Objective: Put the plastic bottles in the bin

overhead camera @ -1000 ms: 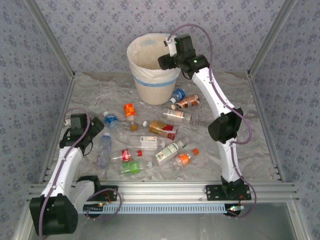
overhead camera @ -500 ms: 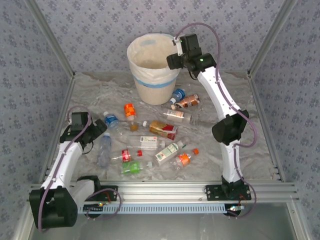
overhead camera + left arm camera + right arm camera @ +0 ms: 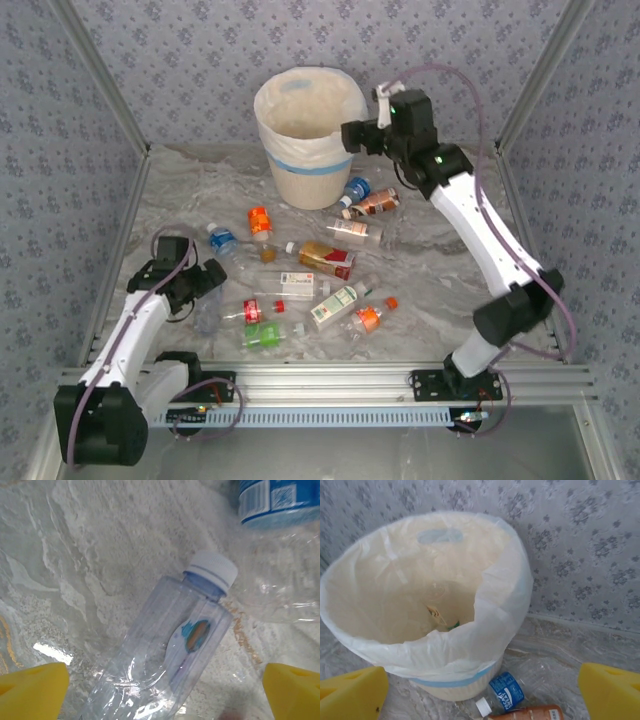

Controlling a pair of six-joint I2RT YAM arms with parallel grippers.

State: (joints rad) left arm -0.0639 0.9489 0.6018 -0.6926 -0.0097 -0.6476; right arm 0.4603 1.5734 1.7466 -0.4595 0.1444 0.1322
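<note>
Status: early, by my read.

Top view: roughly a dozen bottles (image 3: 298, 285) lie scattered on the worktop (image 3: 450, 270), all outside the bin (image 3: 300, 175), which stands at the far side. Left gripper (image 3: 208, 282) sits low over a clear bottle (image 3: 208, 312) at the pile's left edge. Right gripper (image 3: 352, 135) hangs beside the bin's right rim, well above the worktop.

Left wrist: fingers (image 3: 30, 687) are spread wide either side of the clear bottle, no contact visible. Its white cap points away from the camera. A blue-label bottle (image 3: 270, 500) lies just beyond. No grasp made yet.

Right wrist: fingers wide apart, nothing between them. The liner (image 3: 495, 595) drapes over the bin's rim. Inside there's at least one binned bottle (image 3: 437, 611) at the bottom, count unclear. A blue bottle (image 3: 505, 695) and a brown bottle (image 3: 530, 714) lie at the bin's foot.

Nearly all of the job is left.
</note>
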